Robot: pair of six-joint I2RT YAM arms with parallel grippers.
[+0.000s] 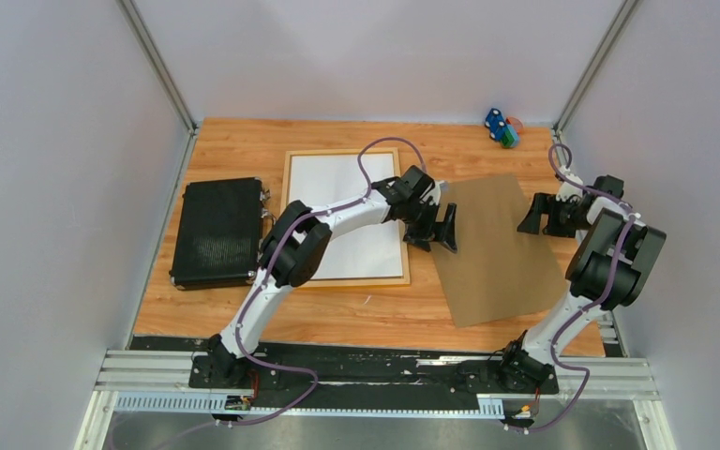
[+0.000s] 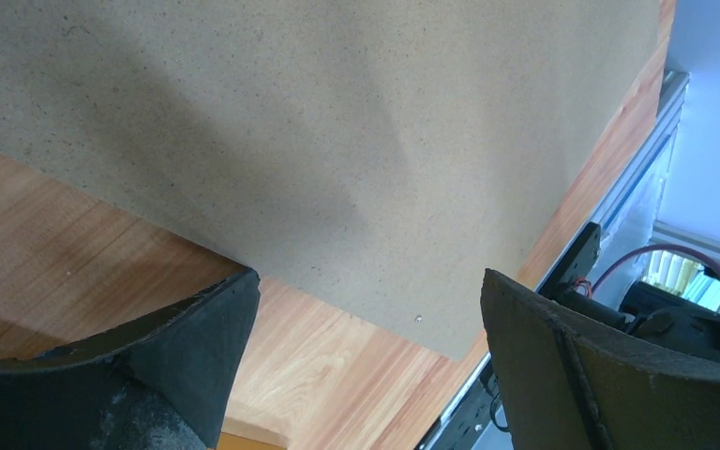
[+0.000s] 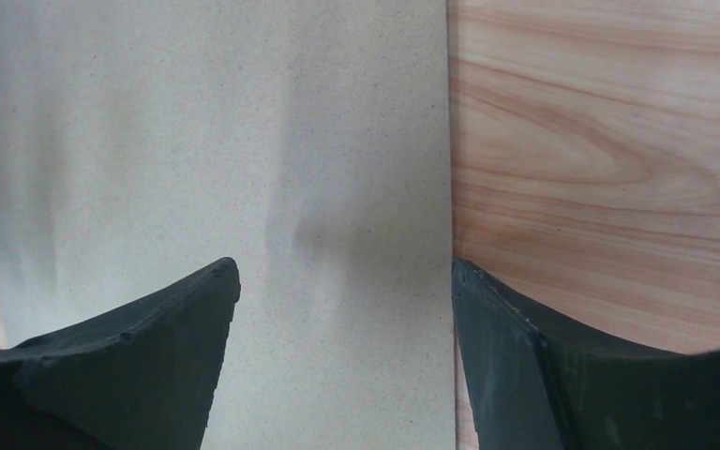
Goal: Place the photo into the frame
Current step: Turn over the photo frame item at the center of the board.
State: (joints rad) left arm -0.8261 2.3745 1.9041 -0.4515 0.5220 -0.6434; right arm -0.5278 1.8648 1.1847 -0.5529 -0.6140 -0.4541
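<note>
Both released (nothing grasped): left hand [image 1: 436, 232] at the left edge of the brown board [image 1: 499, 253], right hand [image 1: 544, 219] at its right.

top: overhead, whole table [image 1: 337, 317] | wrists: close, downward | shared: backing board [image 1: 502, 248]

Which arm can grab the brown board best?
Probably right: the brown board's edge runs straight through the open right gripper. The left gripper, also open, meets that board at a slant.
</note>
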